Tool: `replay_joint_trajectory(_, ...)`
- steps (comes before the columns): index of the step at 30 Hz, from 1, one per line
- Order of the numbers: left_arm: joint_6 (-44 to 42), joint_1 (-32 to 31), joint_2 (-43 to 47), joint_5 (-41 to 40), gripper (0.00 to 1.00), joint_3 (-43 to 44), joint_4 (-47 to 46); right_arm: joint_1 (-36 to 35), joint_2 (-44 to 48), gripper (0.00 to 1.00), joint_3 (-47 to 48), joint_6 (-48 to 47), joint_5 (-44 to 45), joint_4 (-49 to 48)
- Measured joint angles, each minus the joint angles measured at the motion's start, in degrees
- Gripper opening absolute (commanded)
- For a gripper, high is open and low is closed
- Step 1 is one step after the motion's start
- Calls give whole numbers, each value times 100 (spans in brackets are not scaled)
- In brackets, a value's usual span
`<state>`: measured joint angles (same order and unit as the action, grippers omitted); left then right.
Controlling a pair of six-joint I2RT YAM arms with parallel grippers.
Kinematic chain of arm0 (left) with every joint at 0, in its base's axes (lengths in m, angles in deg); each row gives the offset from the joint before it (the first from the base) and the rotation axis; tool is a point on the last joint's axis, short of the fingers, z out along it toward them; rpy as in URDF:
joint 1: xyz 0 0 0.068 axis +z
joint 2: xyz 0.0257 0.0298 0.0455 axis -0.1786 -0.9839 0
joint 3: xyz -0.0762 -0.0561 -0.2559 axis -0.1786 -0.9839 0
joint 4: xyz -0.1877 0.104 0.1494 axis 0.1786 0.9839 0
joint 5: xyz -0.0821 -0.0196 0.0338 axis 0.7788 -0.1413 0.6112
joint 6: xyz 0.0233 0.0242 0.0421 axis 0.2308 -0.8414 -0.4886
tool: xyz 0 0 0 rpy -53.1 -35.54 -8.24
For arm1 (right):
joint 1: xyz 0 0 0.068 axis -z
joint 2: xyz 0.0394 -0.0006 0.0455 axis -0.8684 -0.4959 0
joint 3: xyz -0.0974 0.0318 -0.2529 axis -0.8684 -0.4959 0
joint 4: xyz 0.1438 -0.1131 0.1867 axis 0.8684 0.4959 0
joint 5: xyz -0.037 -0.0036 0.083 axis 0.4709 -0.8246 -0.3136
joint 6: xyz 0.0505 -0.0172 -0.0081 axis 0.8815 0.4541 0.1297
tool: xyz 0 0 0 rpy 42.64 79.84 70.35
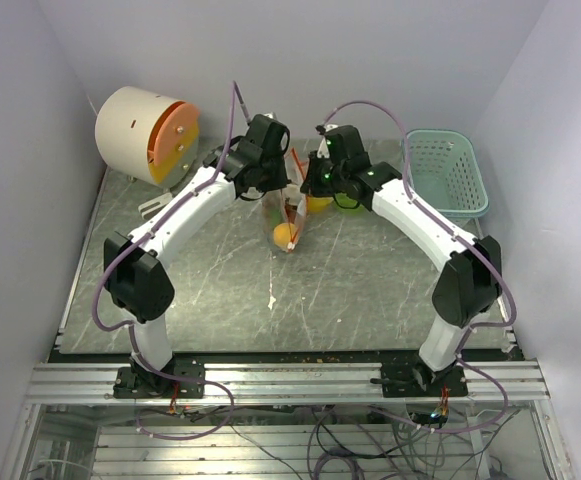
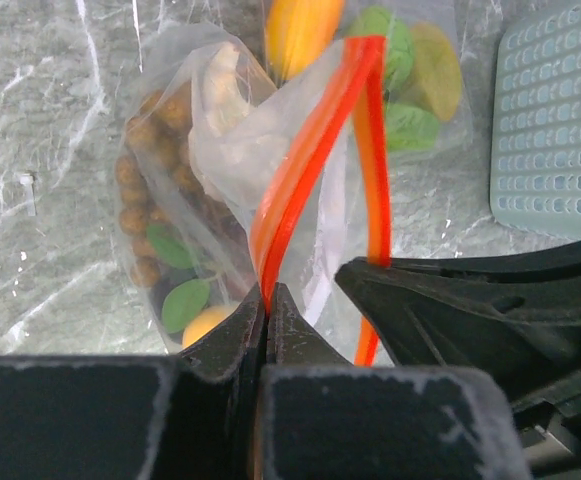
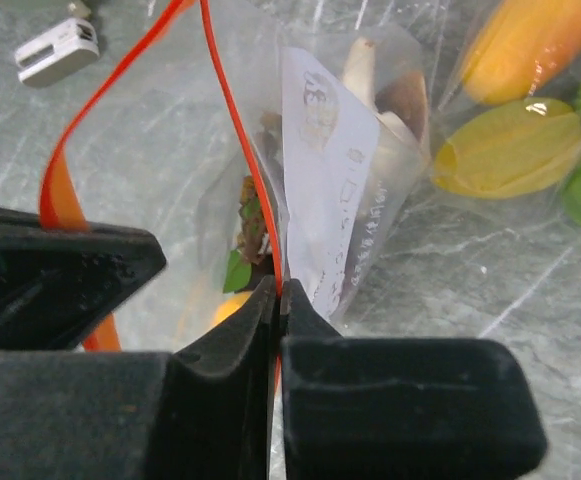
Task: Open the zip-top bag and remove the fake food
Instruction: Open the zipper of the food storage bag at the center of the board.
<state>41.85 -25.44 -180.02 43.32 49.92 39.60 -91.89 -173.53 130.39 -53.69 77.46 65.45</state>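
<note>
A: Where is the zip-top bag (image 1: 288, 222)?

B: Mid tabletop (image 1: 370, 290), between the 2 arms. Its lower end is down on the grey veined surface and its mouth is lifted toward the pincers.

A: And the left pincer (image 2: 267, 305)?

B: Clamped together on 1 side of the red-orange zip strip (image 2: 305, 160), with its fingers pressed flat against it.

A: The right pincer (image 3: 277, 300)?

B: Likewise closed, gripping the other side of the strip. The 2 sides part from a shared end, so the mouth gapes in a narrow loop between the pincers, which sit just beside each other.

A: The fake food (image 2: 148, 190)?

B: Inside the bag: brown bead-like lumps, green leaves, a tan mushroom and an orange fruit near the bottom. A white printed slip (image 3: 330, 170) is in there too.

A: Anything beside it?

B: Yellow, orange and green pieces (image 3: 510, 150) lie just past the bag, toward the pale teal basket (image 1: 448, 172) at the right rear corner. They seem to be under clear plastic, but I cannot tell whether it is the same bag.
</note>
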Motion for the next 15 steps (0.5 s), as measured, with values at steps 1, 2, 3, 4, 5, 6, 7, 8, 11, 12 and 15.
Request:
replay_joint_trajectory(1, 0, 11, 7, 0, 7, 0, -2, -22, -63, 0, 70, -2, -2, 37)
replay_joint_trajectory(2, 0, 28, 22, -9, 7, -2, 0, -61, -155, 0, 201, -13, 7, 85)
replay_joint_trajectory(3, -2, 33, 52, -31, 7, -13, -9, -127, -269, 0, 393, -28, 9, 118)
replay_joint_trajectory(4, -7, 39, 103, -59, 7, -37, -9, -212, -398, 0, 621, -44, 4, 146)
replay_joint_trajectory(5, -22, 42, 164, -114, 7, -44, 13, -302, -507, 0, 820, -63, 0, 155)
replay_joint_trajectory(6, -42, 44, 219, -184, 7, -44, 33, -413, -636, 0, 1049, -81, -7, 173)
replay_joint_trajectory(7, -85, 44, 299, -328, 7, 4, 140, -542, -743, 0, 1259, -109, -20, 175)
replay_joint_trajectory(8, -131, 57, 339, -442, 7, 55, 243, -603, -782, 0, 1342, -131, -7, 173)
replay_joint_trajectory(11, -223, 92, 433, -730, 7, 358, 503, -734, -811, 0, 1403, -109, -127, 120)
replay_joint_trajectory(12, -245, 90, 472, -798, 7, 417, 505, -750, -807, 0, 1403, -98, -162, 98)
replay_joint_trajectory(15, -275, 90, 570, -907, 7, 431, 522, -748, -761, 0, 1325, -26, -243, 37)
